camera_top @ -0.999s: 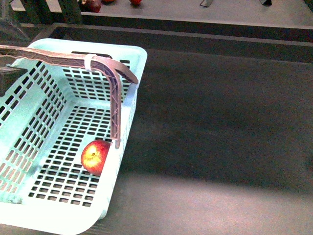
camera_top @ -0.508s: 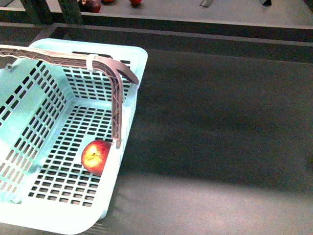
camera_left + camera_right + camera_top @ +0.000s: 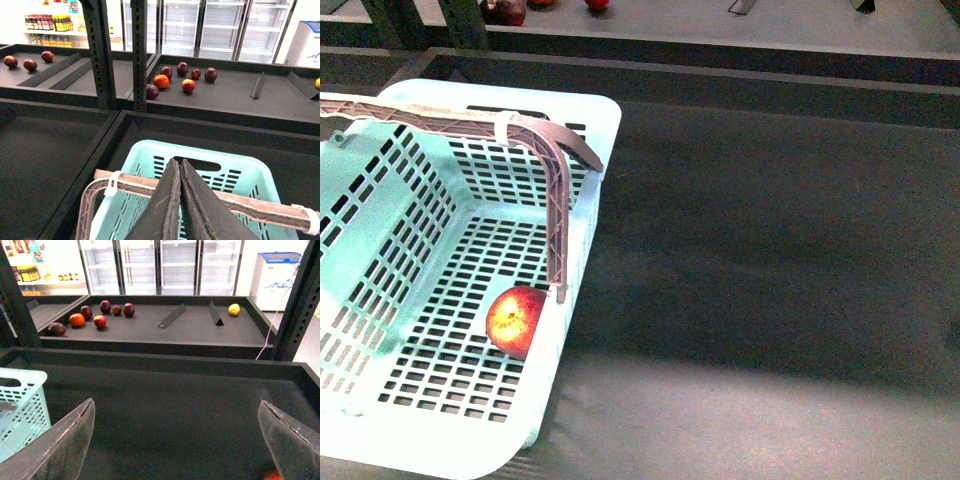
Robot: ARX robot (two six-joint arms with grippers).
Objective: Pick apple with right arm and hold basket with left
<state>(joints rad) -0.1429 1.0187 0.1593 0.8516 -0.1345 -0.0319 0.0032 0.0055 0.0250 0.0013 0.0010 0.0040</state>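
Observation:
The apple (image 3: pixel 516 320), red with a yellow patch, lies on the slotted floor of the mint-green basket (image 3: pixel 588 215), against its right wall. The basket's brown handles (image 3: pixel 556 190) stand raised, tied with a white band (image 3: pixel 505 127). Neither gripper shows in the front view. In the left wrist view my left gripper (image 3: pixel 178 161) is shut with nothing between its fingers, above the basket (image 3: pixel 240 172) and its handles (image 3: pixel 250 206). In the right wrist view my right gripper (image 3: pixel 176 403) is open and empty over the dark shelf; a basket corner (image 3: pixel 20 405) shows beside it.
The basket sits on a dark shelf mat (image 3: pixel 770 250) with a raised back edge (image 3: pixel 720 72). On the shelf behind lie several small red and dark fruits (image 3: pixel 182 75) and a yellow one (image 3: pixel 233 309). A small orange patch (image 3: pixel 273 475) shows by the right finger.
A dark shape at the basket's left edge in the front view has left the picture. The handles' left end has shifted slightly. The apple and basket have not moved.

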